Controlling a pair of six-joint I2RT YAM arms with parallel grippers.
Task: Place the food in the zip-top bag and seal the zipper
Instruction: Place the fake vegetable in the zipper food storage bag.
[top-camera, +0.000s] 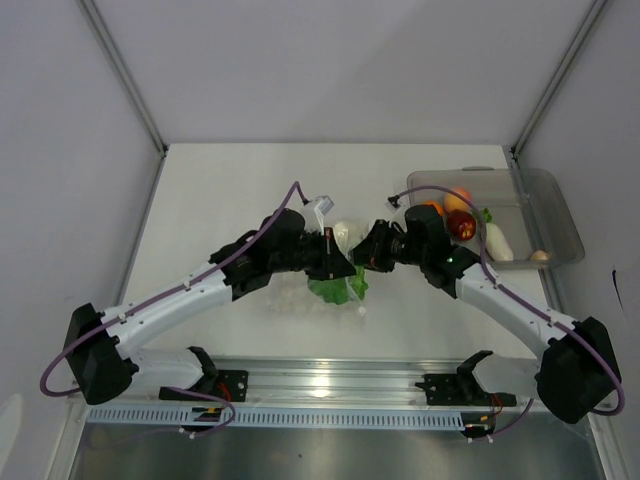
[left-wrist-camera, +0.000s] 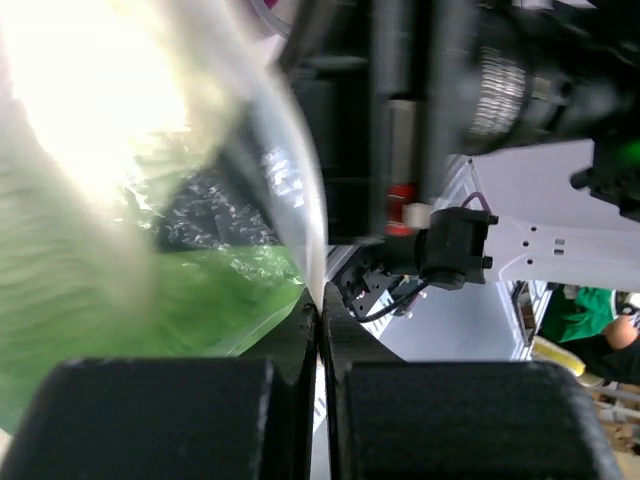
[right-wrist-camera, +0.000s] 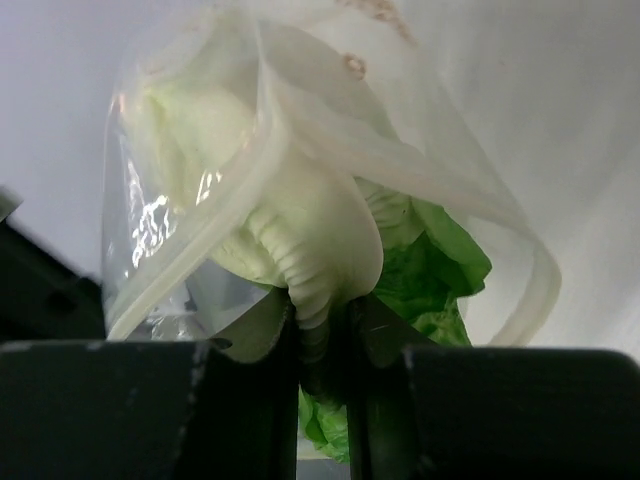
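The green leafy cabbage (top-camera: 335, 288) lies mid-table between both grippers, its pale end (right-wrist-camera: 310, 230) in the mouth of the clear zip-top bag (right-wrist-camera: 160, 230). The zipper strip (right-wrist-camera: 235, 195) curves over the cabbage. My right gripper (top-camera: 362, 258) is shut on the cabbage's ribbed pale stem; its jaws (right-wrist-camera: 322, 315) pinch it. My left gripper (top-camera: 338, 262) is shut on a thin edge of the bag (left-wrist-camera: 285, 180), where the jaws (left-wrist-camera: 320, 310) meet; green cabbage (left-wrist-camera: 120, 310) shows through the plastic. The orange (top-camera: 459, 199), dark red fruit (top-camera: 463, 226), white radish (top-camera: 497, 243) and beige piece (top-camera: 540, 256) lie in the tray.
A rigid clear tray (top-camera: 560, 215) stands at the right back of the table with the other food in it. The right arm's wrist (left-wrist-camera: 520, 230) is close in front of the left gripper. A metal rail (top-camera: 320, 385) runs along the near edge.
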